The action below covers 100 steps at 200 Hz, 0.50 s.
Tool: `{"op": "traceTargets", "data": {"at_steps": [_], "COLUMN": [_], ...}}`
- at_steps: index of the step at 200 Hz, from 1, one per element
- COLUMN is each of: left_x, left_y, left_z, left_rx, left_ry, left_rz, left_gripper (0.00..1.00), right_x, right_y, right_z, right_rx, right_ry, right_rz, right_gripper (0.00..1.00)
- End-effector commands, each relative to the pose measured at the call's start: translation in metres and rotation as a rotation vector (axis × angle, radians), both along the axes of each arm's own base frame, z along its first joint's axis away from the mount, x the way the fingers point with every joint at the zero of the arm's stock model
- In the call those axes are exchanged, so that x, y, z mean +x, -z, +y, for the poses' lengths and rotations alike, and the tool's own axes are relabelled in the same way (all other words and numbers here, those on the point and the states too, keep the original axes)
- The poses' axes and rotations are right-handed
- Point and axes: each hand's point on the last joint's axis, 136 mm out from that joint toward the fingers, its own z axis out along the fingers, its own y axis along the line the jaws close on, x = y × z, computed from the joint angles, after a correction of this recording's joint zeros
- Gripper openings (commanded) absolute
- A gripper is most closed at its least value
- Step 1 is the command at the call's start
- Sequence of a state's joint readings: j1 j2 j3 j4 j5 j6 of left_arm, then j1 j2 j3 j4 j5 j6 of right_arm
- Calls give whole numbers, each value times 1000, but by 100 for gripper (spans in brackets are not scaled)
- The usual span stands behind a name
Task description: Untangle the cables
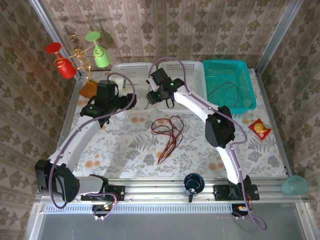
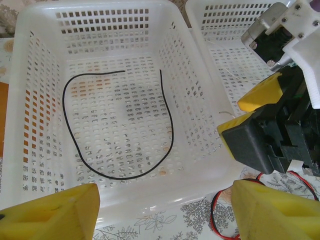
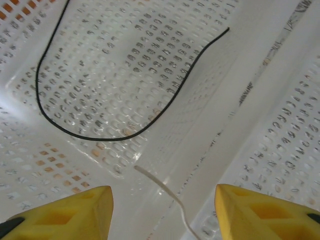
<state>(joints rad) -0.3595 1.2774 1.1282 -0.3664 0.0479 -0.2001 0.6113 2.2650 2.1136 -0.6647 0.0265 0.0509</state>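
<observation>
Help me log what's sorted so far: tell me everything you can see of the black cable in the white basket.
The black cable is a single thin, smooth-looking wire, seemingly plastic-coated. It lies flat and slack on the perforated floor of the white basket, curved into one wide open loop. One free end points toward the far wall, the other sideways toward the first, and they lie apart from each other. It crosses nothing and has no knot. Only the basket floor touches it.
</observation>
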Motion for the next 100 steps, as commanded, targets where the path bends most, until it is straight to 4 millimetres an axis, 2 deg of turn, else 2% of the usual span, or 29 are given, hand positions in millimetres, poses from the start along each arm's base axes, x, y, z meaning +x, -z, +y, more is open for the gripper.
{"op": "traceTargets", "data": {"at_steps": [1, 14, 33, 73, 100], "left_x": [-3, -4, -4, -4, -4], "left_y": [-9, -10, -11, -11, -10], "left_z": [0, 0, 1, 1, 0], "left_rx": [-27, -26, -18, -12, -11], "left_ry": [-9, -9, -11, -10, -3], "left_rz": [-24, -28, -32, -31, -28], "left_gripper": [70, 70, 70, 70, 70], "right_x": [9, 11, 15, 19, 26], "right_y": [6, 9, 7, -2, -9], "right_z": [-7, -7, -8, -19, -35], "right_rx": [-64, -75, -84, -82, -50], "right_ry": [7, 10, 20, 47, 91], "right_rz": [-18, -21, -37, -55, -71], "right_gripper": [57, 55, 45, 11, 4]}}
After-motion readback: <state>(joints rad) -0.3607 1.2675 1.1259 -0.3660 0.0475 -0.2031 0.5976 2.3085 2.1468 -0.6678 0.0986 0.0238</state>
